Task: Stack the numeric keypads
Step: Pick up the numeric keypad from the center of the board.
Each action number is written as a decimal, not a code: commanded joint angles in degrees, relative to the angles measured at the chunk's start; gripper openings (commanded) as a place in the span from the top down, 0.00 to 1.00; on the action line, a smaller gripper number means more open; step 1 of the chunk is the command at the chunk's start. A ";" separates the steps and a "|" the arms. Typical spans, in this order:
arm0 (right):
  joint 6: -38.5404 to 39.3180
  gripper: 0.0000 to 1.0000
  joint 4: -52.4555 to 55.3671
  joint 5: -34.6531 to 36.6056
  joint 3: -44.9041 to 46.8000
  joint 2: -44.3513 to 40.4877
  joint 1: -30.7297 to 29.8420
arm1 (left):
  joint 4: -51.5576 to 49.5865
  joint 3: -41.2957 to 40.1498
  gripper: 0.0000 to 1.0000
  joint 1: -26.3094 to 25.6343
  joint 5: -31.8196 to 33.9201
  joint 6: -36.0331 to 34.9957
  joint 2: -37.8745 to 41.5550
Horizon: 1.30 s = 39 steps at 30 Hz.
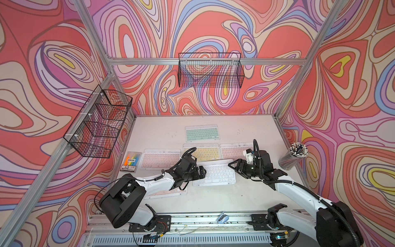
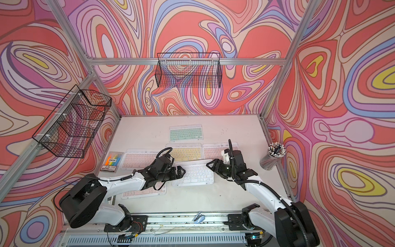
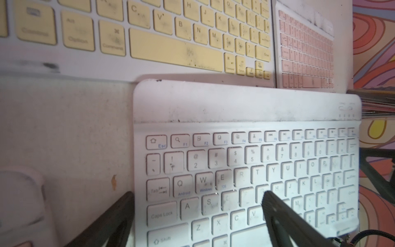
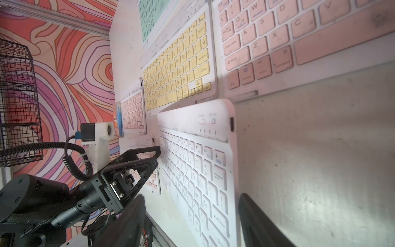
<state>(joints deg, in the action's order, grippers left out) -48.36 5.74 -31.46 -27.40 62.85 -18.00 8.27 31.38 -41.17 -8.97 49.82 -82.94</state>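
Nearest the rail: one pink keypad [image 1: 171, 192], mostly hidden under the left arm. Next out, the white keypad [image 1: 214, 173] lies tilted with its far edge raised, its long axis running left to right between the arms. The left gripper [image 1: 202, 171] is at its left short end with the jaws wide, one finger over the keys and one over bare table (clearest in the left wrist view). The right gripper [image 1: 233, 166] is at the right short end, jaws apart and straddling that edge; nothing is held. Both arms look equally near, so an end-on pinch seems the likely grasp. Just beyond lies the yellow keypad [image 1: 205, 152], flanked by the left pink keypad [image 1: 160, 159] and the right pink keypad [image 1: 233, 149]. The mint-green keypad [image 1: 202, 133] is farthest. Nothing is stacked yet.
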 commanded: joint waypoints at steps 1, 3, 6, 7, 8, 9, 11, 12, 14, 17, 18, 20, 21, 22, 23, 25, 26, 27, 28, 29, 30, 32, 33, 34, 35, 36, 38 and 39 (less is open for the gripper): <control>-4.56 0.30 -7.25 -11.72 1.54 -0.29 -1.76 | -4.05 -4.14 0.04 -1.10 -8.03 3.44 -4.26; -5.43 0.30 -8.91 -12.28 1.88 -0.34 -1.77 | -3.60 -4.56 0.04 -0.95 -8.10 3.52 -3.90; -7.27 0.31 -12.15 -13.52 2.58 -0.75 -1.80 | -2.42 -5.29 0.04 -0.93 -8.39 3.77 -3.50; -7.81 0.31 -12.89 -13.92 2.76 -1.02 -1.82 | -2.30 -5.44 0.05 -0.80 -8.50 3.88 -3.43; -8.05 0.32 -13.31 -14.21 2.84 -1.27 -1.78 | -2.08 -5.64 0.04 -0.68 -8.57 3.88 -3.38; -8.36 0.32 -13.70 -14.42 2.96 -1.64 -1.83 | -1.64 -5.87 0.05 -0.67 -8.77 3.88 -3.20; -8.66 0.33 -13.99 -14.59 3.09 -2.18 -1.84 | -0.17 -6.45 0.03 -0.33 -9.38 4.16 -2.94; -8.77 0.33 -14.00 -14.68 3.20 -2.36 -1.83 | 0.96 -6.91 0.02 -0.15 -9.82 4.30 -2.76; -8.77 0.33 -13.86 -14.86 3.31 -2.30 -1.80 | 2.85 -7.83 0.00 0.33 -10.27 4.87 -2.42; -8.77 0.35 -13.43 -14.87 3.40 -2.10 -1.79 | 6.39 -9.93 0.00 1.12 -10.56 6.02 -1.30; -8.69 0.35 -12.94 -14.65 3.32 -2.12 -1.82 | 7.04 -10.51 0.00 1.38 -10.62 6.36 -0.89; -7.84 0.36 -11.46 -14.24 2.76 -1.99 -1.79 | 8.03 -11.31 0.00 1.79 -10.50 6.60 -0.07; -7.72 0.37 -11.05 -14.09 2.59 -2.03 -1.81 | 7.88 -11.42 0.00 1.88 -10.24 6.61 0.38; -7.61 0.37 -10.25 -13.86 2.27 -2.11 -1.78 | 7.36 -11.39 0.00 1.97 -10.19 6.52 0.83; -7.03 0.38 -8.90 -13.52 1.71 -2.16 -1.81 | 6.91 -11.35 0.00 2.05 -10.03 6.28 1.20; -5.27 0.41 -4.74 -12.00 0.14 -2.11 -1.79 | 5.79 -11.09 0.00 2.14 -9.50 5.82 2.04; -4.16 0.43 -2.39 -11.15 -0.67 -1.96 -1.79 | 5.34 -10.99 0.00 2.21 -9.29 5.60 2.29; -3.07 0.48 -0.27 -10.40 -1.48 -1.75 -1.82 | 4.71 -10.76 0.00 2.23 -9.14 5.34 2.57; -1.92 0.54 1.66 -9.51 -2.34 -1.38 -1.82 | 4.03 -10.40 0.00 2.23 -8.88 5.08 2.77; -0.99 0.57 3.22 -8.85 -2.93 -0.95 -1.83 | 3.57 -10.29 0.00 2.28 -8.85 4.86 2.93; -0.24 0.58 4.36 -8.18 -3.52 -0.60 -1.83 | 3.27 -10.01 0.00 2.23 -8.76 4.61 3.13; 1.04 0.61 6.16 -6.82 -4.37 0.16 -1.86 | 2.74 -9.90 0.00 2.31 -8.53 4.32 3.39; 1.31 0.66 6.17 -6.32 -4.42 0.32 -1.76 | 2.78 -9.83 0.00 2.32 -8.54 4.23 3.53; 1.41 0.72 6.20 -5.70 -4.42 0.56 -1.81 | 2.58 -9.68 0.00 2.39 -8.51 4.16 3.64; 1.42 0.78 6.45 -5.11 -4.51 0.84 -1.79 | 2.46 -9.65 0.00 2.41 -8.46 4.14 3.76; 1.87 0.84 6.64 -4.65 -4.64 1.22 -1.79 | 2.32 -9.58 0.00 2.41 -8.37 4.14 3.88; 2.79 0.95 7.90 -3.58 -5.09 2.18 -1.86 | 1.95 -9.43 0.00 2.49 -8.28 3.84 4.14; 3.67 0.96 9.13 -2.73 -5.63 2.51 -1.79 | 1.73 -9.25 0.00 2.50 -8.18 3.71 4.27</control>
<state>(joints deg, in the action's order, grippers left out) -47.35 11.70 -37.45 -30.87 64.38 -19.57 19.40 22.92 -38.98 -17.80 53.58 -77.97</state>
